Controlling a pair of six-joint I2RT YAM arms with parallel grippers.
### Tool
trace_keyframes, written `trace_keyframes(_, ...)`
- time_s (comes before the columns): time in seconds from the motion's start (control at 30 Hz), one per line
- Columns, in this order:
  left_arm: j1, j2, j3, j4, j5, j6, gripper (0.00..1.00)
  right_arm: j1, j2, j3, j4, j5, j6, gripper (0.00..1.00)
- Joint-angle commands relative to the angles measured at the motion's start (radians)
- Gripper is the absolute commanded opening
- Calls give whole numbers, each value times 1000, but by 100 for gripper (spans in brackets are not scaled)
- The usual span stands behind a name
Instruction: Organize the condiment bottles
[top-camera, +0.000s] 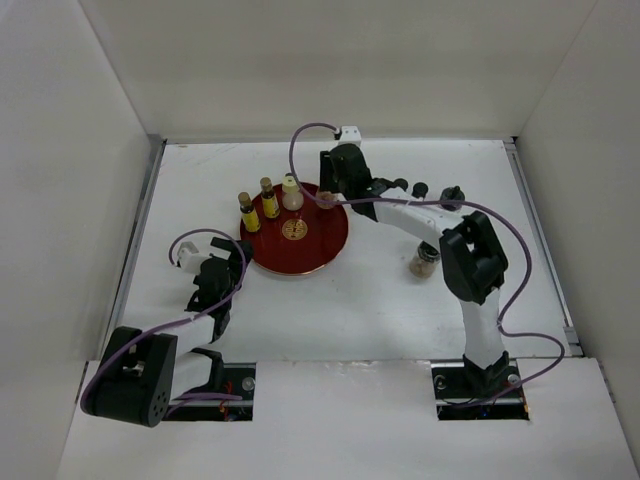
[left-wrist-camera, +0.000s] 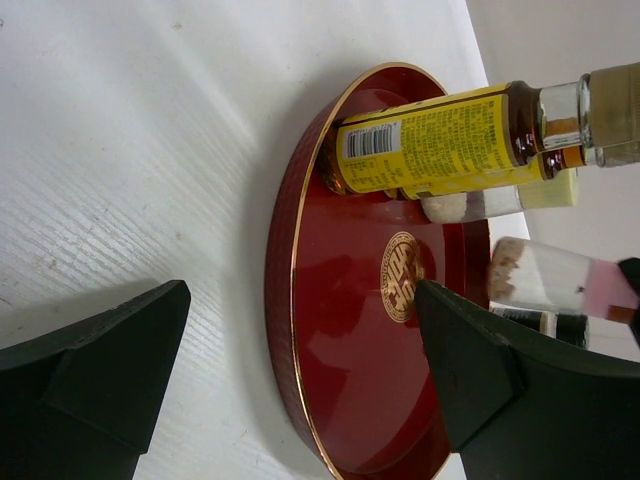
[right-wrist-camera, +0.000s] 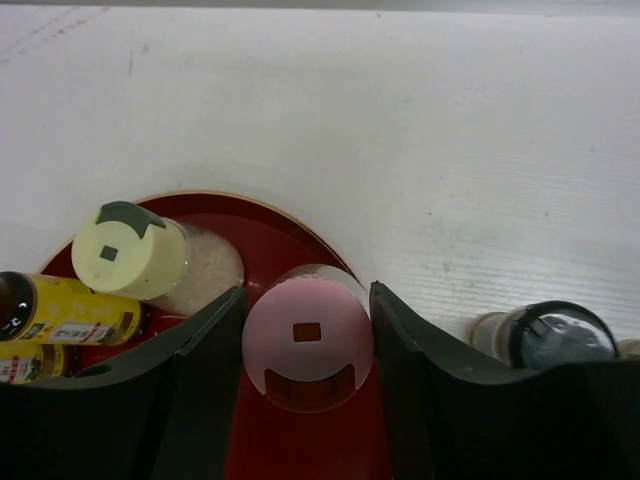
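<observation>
My right gripper (right-wrist-camera: 307, 290) is shut on the pink-lidded bottle (right-wrist-camera: 307, 345), one finger against each side of its lid, at the back right rim of the round red tray (right-wrist-camera: 270, 235). On the tray next to it stands a cream yellow-lidded bottle (right-wrist-camera: 128, 250), with two slim yellow bottles (top-camera: 248, 213) further left. My left gripper (left-wrist-camera: 300, 290) is open and holds nothing, just off the tray's (left-wrist-camera: 330, 400) left edge. From there I see a yellow bottle (left-wrist-camera: 430, 140) and the pink-lidded bottle (left-wrist-camera: 560, 280) beyond it.
A dark-capped bottle (right-wrist-camera: 550, 335) stands on the table just right of my right gripper. Another small bottle (top-camera: 424, 262) stands on the table under the right arm. White walls close the table in on three sides.
</observation>
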Motion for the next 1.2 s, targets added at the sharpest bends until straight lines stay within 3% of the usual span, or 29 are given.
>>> trace_keyframes(0.0, -5, -26, 4, 62, 7, -2, 100, 21, 24, 109, 25, -11, 13, 42)
trace_keyframes(0.63, 0, -12, 4, 73, 34, -10, 100, 55, 122, 135, -1, 71, 2, 44)
trace_keyframes(0.9, 3, -26, 3, 73, 34, -7, 100, 73, 98, 105, 34, 20, 0, 72)
trace_keyframes(1.17, 3, -18, 1, 73, 30, -5, 100, 88, -77, -45, 126, 18, 16, 74)
